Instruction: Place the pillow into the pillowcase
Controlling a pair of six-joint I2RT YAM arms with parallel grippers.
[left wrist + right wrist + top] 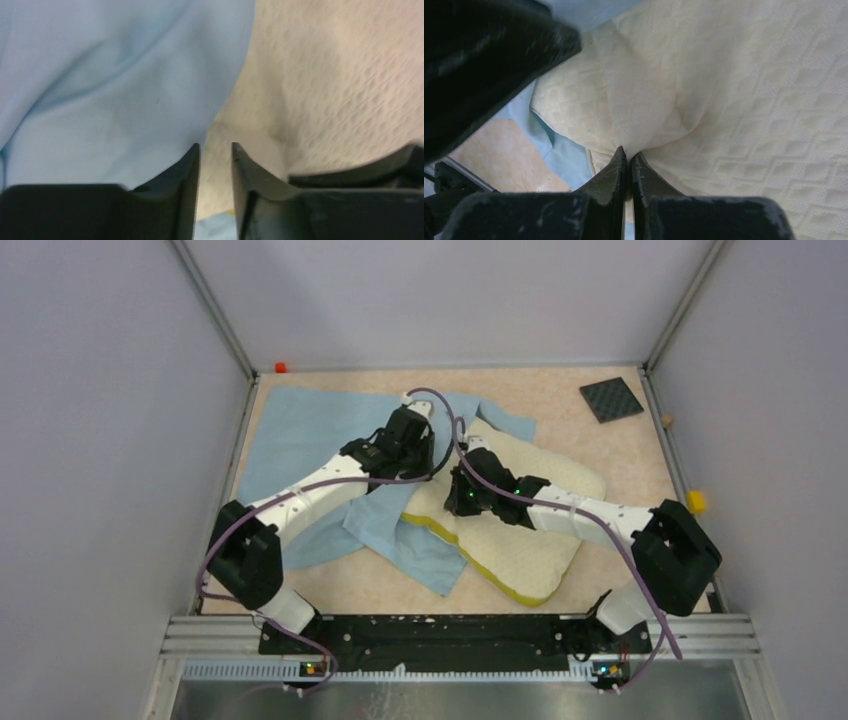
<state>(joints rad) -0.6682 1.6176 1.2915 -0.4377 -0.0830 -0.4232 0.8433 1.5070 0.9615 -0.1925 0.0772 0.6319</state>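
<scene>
My right gripper [628, 156] has its jaws pinched on a tuck of the soft, light pillow [520, 550] lying mid-surface, while my left gripper [215, 148] holds its jaws narrowly apart at the limp, likely slippery pillowcase [300, 430] spread toward the far-left corner, whose hem I'd grip.

Left arm [310, 498] and right arm [590, 512] angled inward, left gripper [214, 147] narrowly parted, right gripper [629, 154] pinched shut on the pillow [749, 100].

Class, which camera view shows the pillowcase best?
The top external view: only there is nearly the whole pillowcase seen, spread out beside the pillow. The left wrist view shows just a close fold of its blue cloth; the right wrist view shows only small blue slivers at the pillow's edge.
</scene>
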